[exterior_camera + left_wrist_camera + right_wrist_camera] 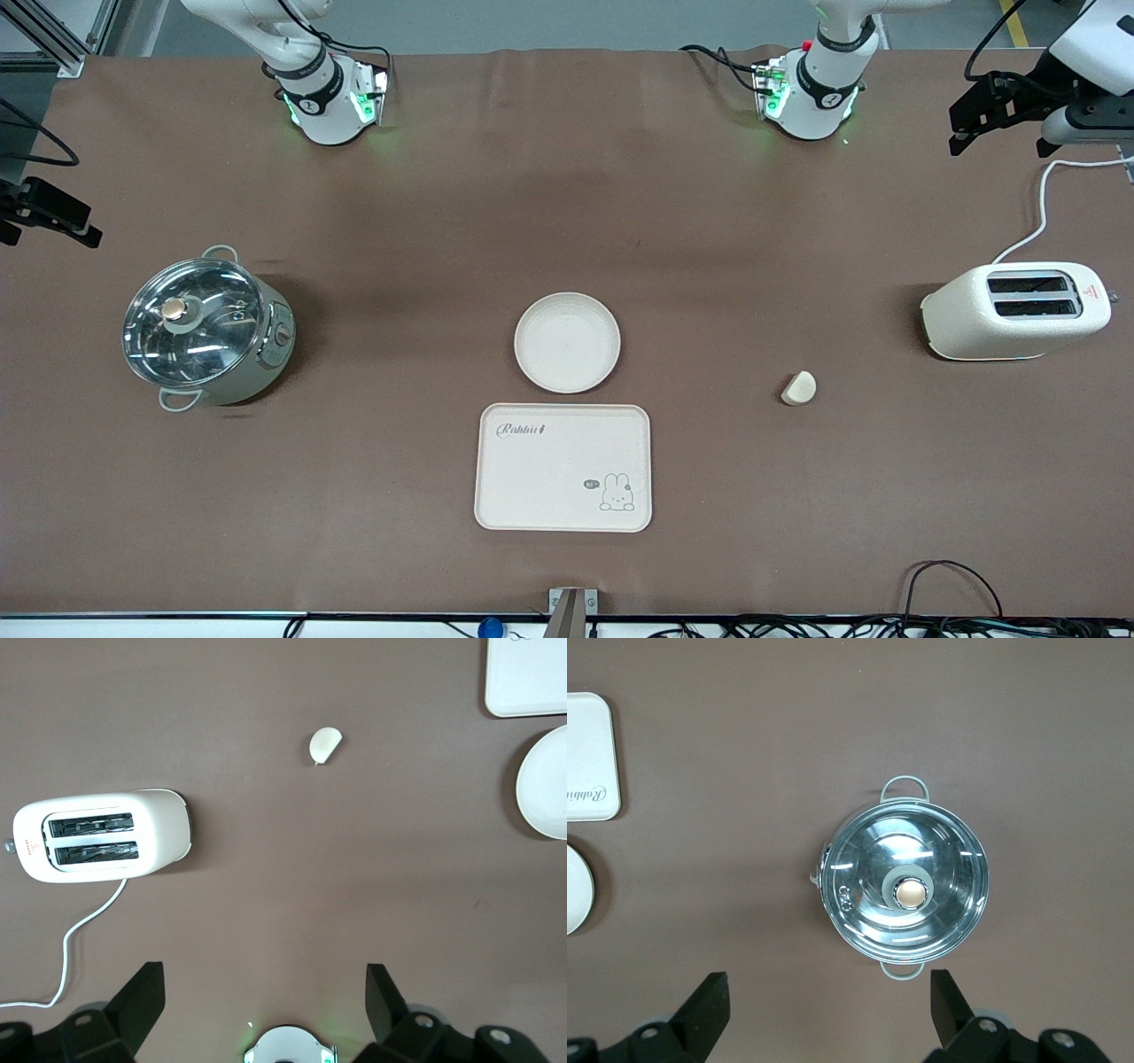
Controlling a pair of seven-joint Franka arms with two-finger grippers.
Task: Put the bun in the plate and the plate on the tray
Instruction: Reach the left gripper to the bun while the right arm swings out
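A matt brown cloth is covering the bench [567,221]; the pot [208,332] is looking like smooth pale enamel under glossy glass; the toaster [1014,312] is looking like smooth plastic.

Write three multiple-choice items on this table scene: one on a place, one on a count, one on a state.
1. Where does the bun lie?
A. in the plate
B. on the table between plate and toaster
C. on the tray

2. How many slots does the toaster have?
A. one
B. two
C. four

3. The pot is:
A. lidded
B. open
C. tipped over

Answers: 1 B, it rests on bare cloth. 2 B, two dark slots show on top. 3 A, a glass lid with a knob covers it.
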